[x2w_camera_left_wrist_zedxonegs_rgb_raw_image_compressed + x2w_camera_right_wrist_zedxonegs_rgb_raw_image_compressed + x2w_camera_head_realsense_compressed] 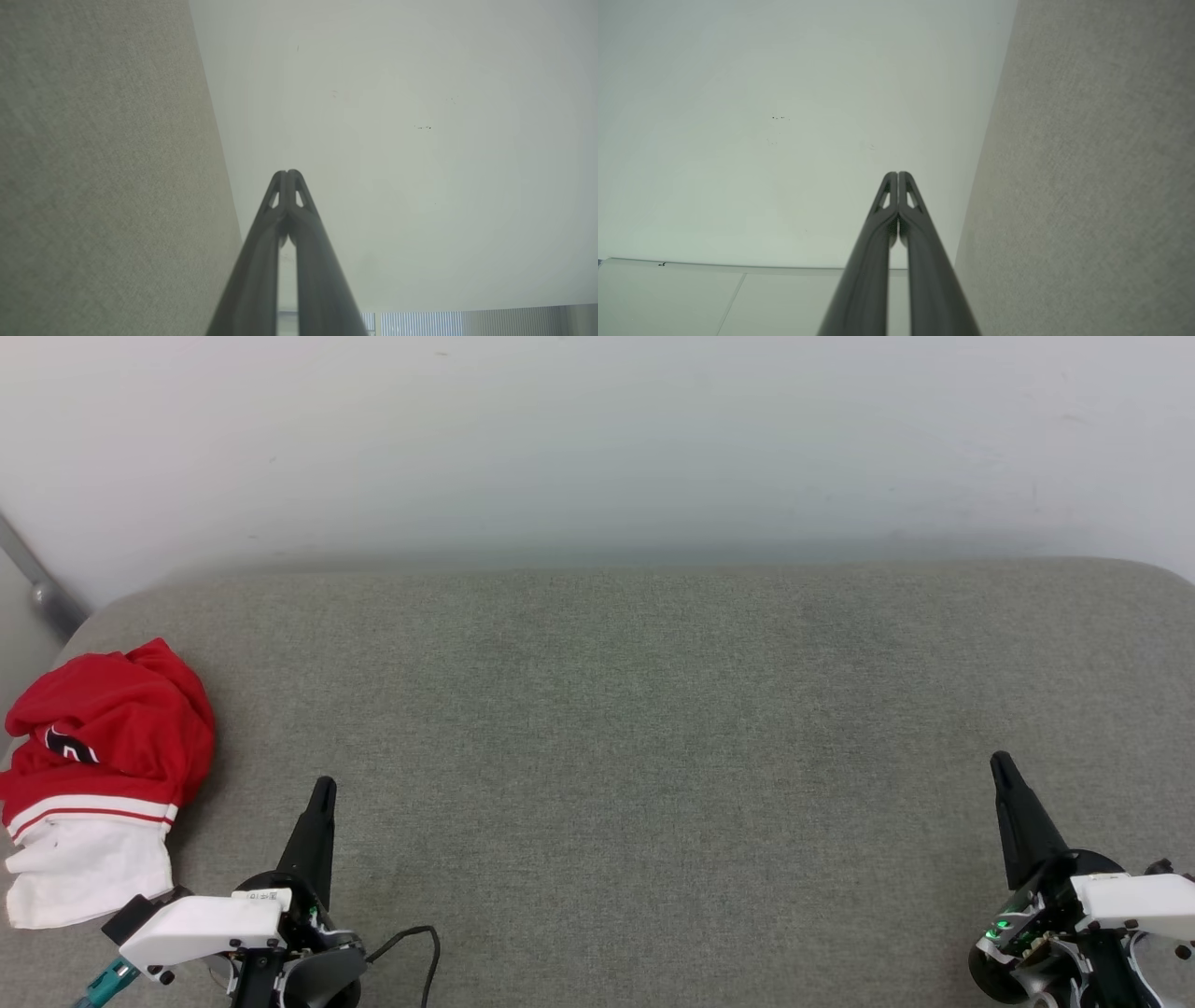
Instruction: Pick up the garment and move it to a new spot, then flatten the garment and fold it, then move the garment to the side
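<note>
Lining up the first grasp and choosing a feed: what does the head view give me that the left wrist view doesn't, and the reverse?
Head view: the garment crumpled at the grey cushion's left edge, beside the left tool, and the right tool far over at the right. Left wrist view: the left tool seen close, shut on nothing, plus a ribbed panel at the bottom edge. Both: grey cushion, pale wall, left tool.

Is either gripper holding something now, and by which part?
Nothing is held. The left gripper and the right gripper are shut and empty; the garment lies apart.
</note>
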